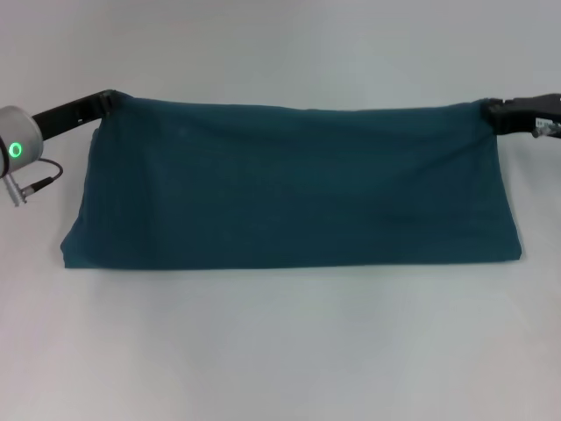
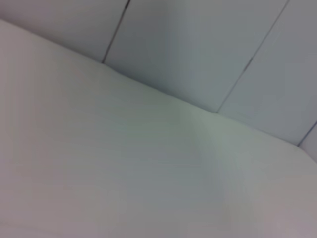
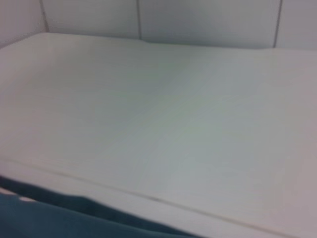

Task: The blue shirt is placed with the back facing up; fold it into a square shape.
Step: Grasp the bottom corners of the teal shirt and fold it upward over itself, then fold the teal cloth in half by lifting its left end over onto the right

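The blue shirt (image 1: 294, 189) spans the table (image 1: 280, 351) centre. The left gripper (image 1: 110, 98) at 10 o'clock and right gripper (image 1: 493, 111) at 2 o'clock each pinch 1 far corner. Uneven pulling could skew the fold.

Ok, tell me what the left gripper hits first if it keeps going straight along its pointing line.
Probably the bare table top beyond the blue shirt: the left gripper sits at its far left corner, pointing inward past the raised top edge. Depth is unclear.
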